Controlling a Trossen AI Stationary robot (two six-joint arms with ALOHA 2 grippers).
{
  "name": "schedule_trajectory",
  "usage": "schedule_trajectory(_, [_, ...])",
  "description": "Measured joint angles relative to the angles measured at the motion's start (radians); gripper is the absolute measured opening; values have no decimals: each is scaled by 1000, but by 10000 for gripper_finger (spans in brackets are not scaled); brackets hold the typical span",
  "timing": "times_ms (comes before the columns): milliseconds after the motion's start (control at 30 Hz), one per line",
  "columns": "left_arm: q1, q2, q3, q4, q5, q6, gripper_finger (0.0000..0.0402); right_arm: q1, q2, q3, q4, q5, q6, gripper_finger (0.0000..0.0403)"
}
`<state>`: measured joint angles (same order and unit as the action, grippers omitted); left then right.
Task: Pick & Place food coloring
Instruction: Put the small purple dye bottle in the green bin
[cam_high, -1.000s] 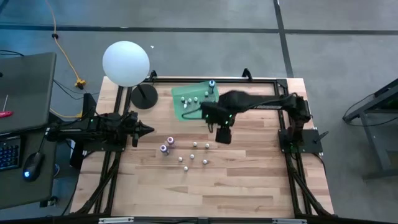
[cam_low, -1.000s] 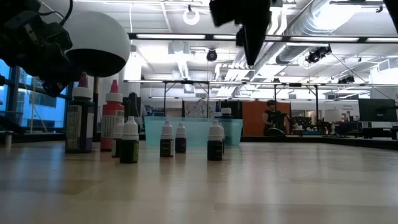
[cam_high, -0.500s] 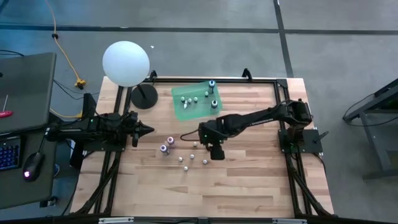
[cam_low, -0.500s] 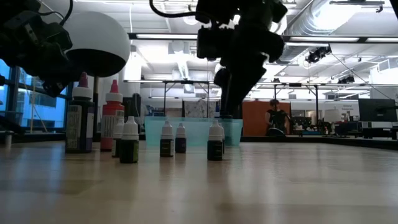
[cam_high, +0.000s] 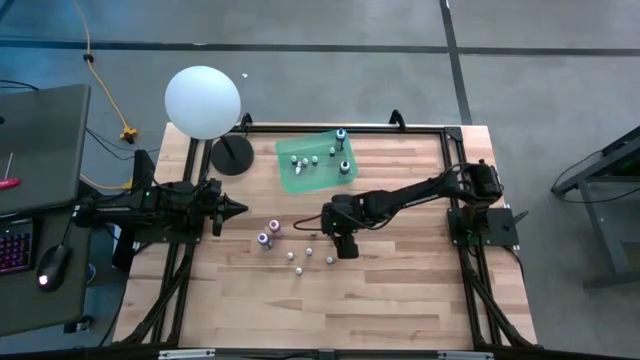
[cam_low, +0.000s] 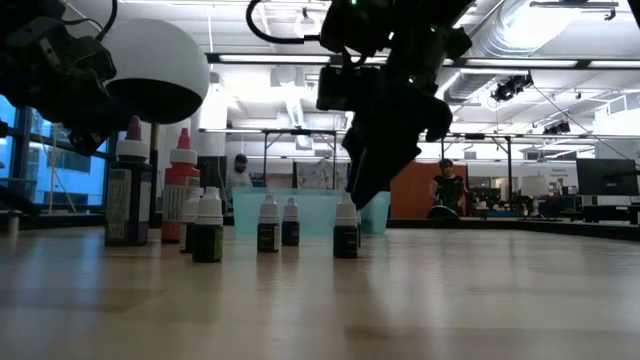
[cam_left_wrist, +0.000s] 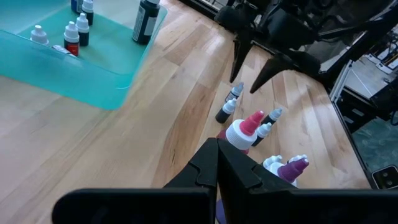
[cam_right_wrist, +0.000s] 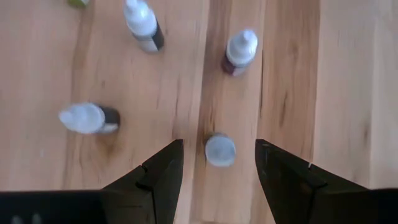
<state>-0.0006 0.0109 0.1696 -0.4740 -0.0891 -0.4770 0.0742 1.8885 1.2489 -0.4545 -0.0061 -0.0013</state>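
Observation:
Several tiny food coloring bottles (cam_high: 309, 252) stand upright on the wooden table, with one purple-capped and one red-capped bottle to their left. More bottles stand in the green tray (cam_high: 300, 178) at the far side. My right gripper (cam_right_wrist: 217, 162) points steeply down, open, low over the loose group. Its fingers stand on either side of one white-capped bottle (cam_right_wrist: 220, 149) without touching it. In the low view it hangs just over a bottle (cam_low: 346, 228). My left gripper (cam_high: 238, 209) waits at the table's left, shut.
A white globe lamp (cam_high: 203, 101) on a black base (cam_high: 232, 156) stands at the far left corner. Other loose bottles (cam_right_wrist: 239, 51) (cam_right_wrist: 87, 118) stand close around the right gripper. Bare wood lies toward the near edge.
My right gripper has come away from the green tray toward the near edge and dropped low over the loose bottles, tipping to point more steeply down. It has stayed open. No bottle has moved.

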Motion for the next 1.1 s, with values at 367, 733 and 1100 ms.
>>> schedule_trajectory(367, [0, 0, 0, 0, 0, 0, 0, -1, 0, -5, 8, 20, 0, 188])
schedule_trajectory(733, [0, 0, 0, 0, 0, 0, 0, -1, 0, -5, 8, 14, 0, 157])
schedule_trajectory(1100, [0, 0, 0, 0, 0, 0, 0, -1, 19, -4, 5, -5, 1, 150])
